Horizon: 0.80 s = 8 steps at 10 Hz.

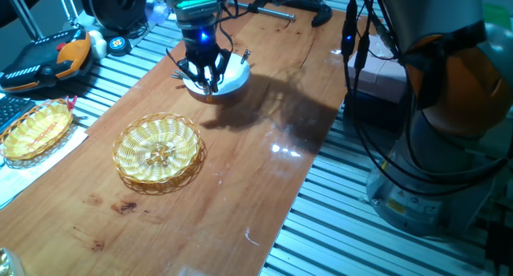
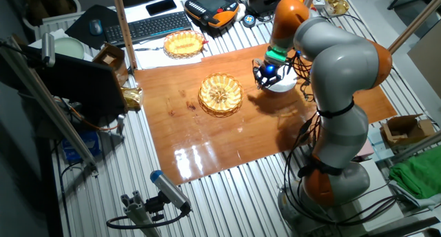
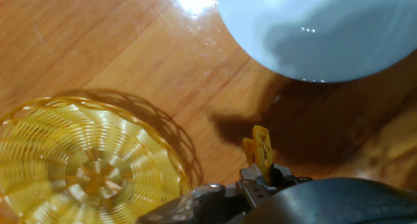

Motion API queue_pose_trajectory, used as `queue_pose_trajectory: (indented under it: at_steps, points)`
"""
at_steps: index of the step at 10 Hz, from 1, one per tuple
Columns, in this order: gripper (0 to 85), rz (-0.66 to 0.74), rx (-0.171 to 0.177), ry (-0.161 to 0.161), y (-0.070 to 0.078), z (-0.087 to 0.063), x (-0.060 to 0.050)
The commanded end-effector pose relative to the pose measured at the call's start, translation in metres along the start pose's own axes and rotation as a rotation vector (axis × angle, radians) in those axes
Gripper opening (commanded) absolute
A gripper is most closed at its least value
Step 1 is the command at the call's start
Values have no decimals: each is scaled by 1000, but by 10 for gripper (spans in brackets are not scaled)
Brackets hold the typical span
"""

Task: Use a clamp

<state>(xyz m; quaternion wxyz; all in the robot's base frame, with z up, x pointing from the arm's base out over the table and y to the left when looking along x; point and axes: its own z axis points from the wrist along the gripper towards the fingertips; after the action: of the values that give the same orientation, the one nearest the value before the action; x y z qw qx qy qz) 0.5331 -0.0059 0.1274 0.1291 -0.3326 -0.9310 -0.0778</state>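
Note:
The clamp (image 3: 260,149) is a small yellow peg-like clip. It sticks out from between my fingertips in the hand view. My gripper (image 1: 210,82) is shut on it and hangs just above the near rim of a white bowl (image 1: 234,82) at the far end of the wooden table. In the hand view my gripper (image 3: 260,177) is at the bottom edge, the bowl (image 3: 319,35) is at the top right and the round wicker basket (image 3: 85,165) is at the lower left. From the other fixed view my gripper (image 2: 265,75) is beside the bowl (image 2: 284,85).
The round wicker basket (image 1: 158,152) sits mid-table, also in the other fixed view (image 2: 220,94). An oval wicker basket (image 1: 36,130) lies on paper at the left. Silver utensils (image 1: 244,58) rest by the bowl. A black-and-steel bar clamp (image 1: 276,14) lies at the far end.

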Motion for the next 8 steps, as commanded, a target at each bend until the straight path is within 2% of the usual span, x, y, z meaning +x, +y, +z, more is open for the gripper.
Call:
queue_pose_trajectory:
  at_steps: [1, 2, 6, 7, 8]
  points:
    - [7, 2, -3, 6, 0, 0, 0]
    - [7, 16, -3, 8, 0, 0, 0]
    - [7, 95, -19, 30, 27, -2, 14]
    - [7, 106, -26, 39, 35, 1, 13]
    - [7, 120, -48, 61, 38, 6, 10]
